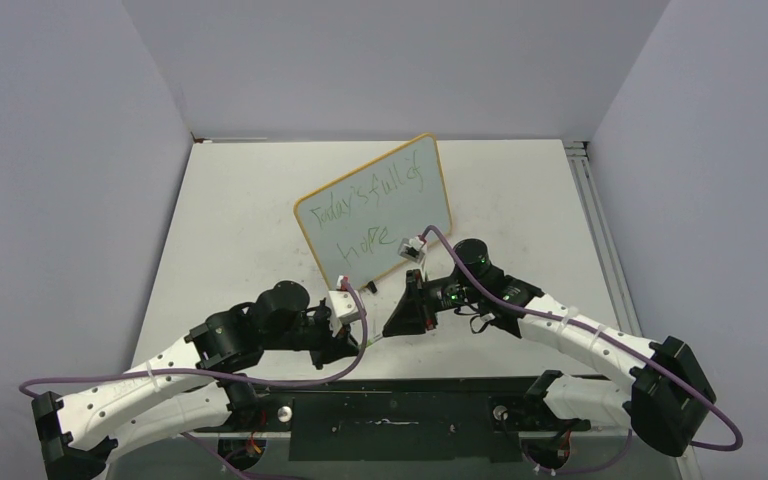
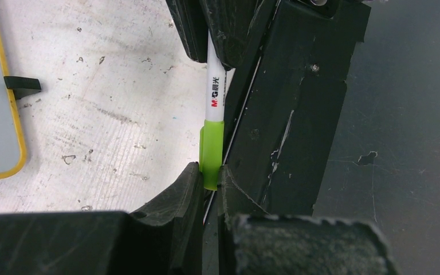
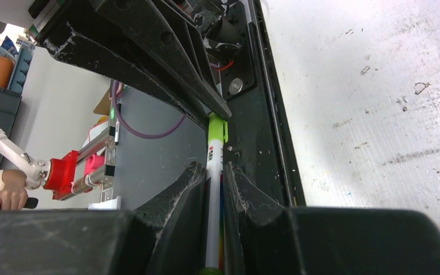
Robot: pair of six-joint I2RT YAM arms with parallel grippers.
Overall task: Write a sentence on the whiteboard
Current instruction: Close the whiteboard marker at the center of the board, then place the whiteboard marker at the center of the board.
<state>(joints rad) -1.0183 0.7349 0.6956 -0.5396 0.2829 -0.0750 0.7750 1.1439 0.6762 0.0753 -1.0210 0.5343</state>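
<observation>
Item: marker (image 2: pixel 213 86), long axis bridging both grippers. We record left gripper (image 2: pixel 209 177) clamped on its green cap (image 2: pixel 212 152), right gripper (image 3: pixel 213 175) clamped on the barrel (image 3: pixel 212 157) (cap looks seated). The whiteboard (image 1: pixel 418 215), bearing the sentence (image 1: pixel 365 200), sits just beyond.

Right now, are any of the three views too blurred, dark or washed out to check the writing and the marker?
Top view: even light, no glare on the whiteboard; the sentence is faint but readable. Left wrist view: marker sharp, its print legible, the near fingers dark. Right wrist view: marker clear, table bright but texture visible.
</observation>
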